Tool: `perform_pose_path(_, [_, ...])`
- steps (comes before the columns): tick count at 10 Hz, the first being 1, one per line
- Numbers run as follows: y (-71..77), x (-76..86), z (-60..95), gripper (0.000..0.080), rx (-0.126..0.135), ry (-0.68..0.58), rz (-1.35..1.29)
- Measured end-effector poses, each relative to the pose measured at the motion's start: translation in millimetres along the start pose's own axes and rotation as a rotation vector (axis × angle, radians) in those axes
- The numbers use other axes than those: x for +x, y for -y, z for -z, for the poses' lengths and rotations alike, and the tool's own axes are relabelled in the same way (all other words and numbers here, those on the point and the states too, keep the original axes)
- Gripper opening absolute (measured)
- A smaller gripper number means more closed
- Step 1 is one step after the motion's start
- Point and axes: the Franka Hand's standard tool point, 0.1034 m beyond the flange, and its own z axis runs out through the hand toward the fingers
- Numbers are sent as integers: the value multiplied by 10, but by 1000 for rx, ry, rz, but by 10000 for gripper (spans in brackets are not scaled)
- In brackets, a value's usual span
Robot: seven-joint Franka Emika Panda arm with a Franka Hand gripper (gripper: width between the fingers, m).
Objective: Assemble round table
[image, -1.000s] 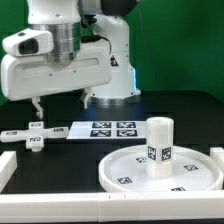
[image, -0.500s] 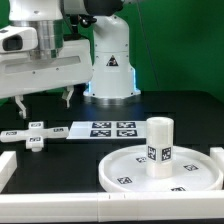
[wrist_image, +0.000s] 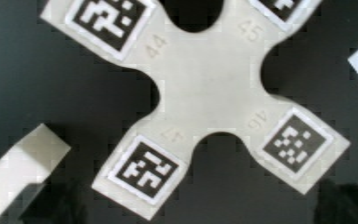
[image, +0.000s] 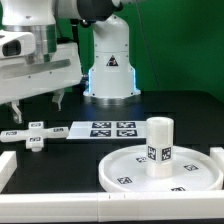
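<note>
The small cross-shaped piece (image: 33,135) lies flat on the black mat at the exterior view's left, its tags facing up. My gripper (image: 38,107) hangs open just above it, one finger on either side, touching nothing. In the wrist view the cross-shaped piece (wrist_image: 202,85) fills most of the picture, and the open gripper (wrist_image: 179,208) shows only as dark fingers in two corners. The large round disc (image: 128,170) rests at the front right of the exterior view. The short thick cylinder (image: 160,146) stands upright on it.
The marker board (image: 110,129) lies flat between the cross-shaped piece and the disc. Plain white bars (image: 6,166) edge the mat at the left and front. The robot's white base (image: 110,70) stands behind. A white bar end (wrist_image: 25,168) shows beside the cross.
The arm has swung toward the exterior view's left, so the fingers now hang over the cross-shaped piece. The gripper stayed open; no part moved.
</note>
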Motion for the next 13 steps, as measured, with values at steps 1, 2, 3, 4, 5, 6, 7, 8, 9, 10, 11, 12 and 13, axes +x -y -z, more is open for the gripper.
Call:
perform_pose_path(1, [1,-1,-2,649,0,0,0])
perform_pose_path(2, [-3,-14,-14,649,-1,1,16])
perform_pose_path(3, [-21,-56,-57,649,-9,1,64])
perform_pose_path(4, [-31,-82,-106,649,-13,4,97])
perform_pose_path(5, [-19,-84,-128,649,-6,9,111])
perform_pose_path(6, [-17,-83,-135,649,0,11,110])
perform_pose_path(7, [-16,-84,-135,649,0,10,110])
perform_pose_path(8, [-15,-85,-137,649,0,11,110])
perform_pose_path(9, [-18,-92,-147,649,-1,11,118])
perform_pose_path(10, [-31,-121,-184,649,-6,13,155])
perform_pose_path(11, [-38,-142,-220,649,-13,14,175])
perform_pose_path(12, [-47,-159,-244,649,-18,15,186])
perform_pose_path(13, [-40,-176,-269,649,-14,17,186])
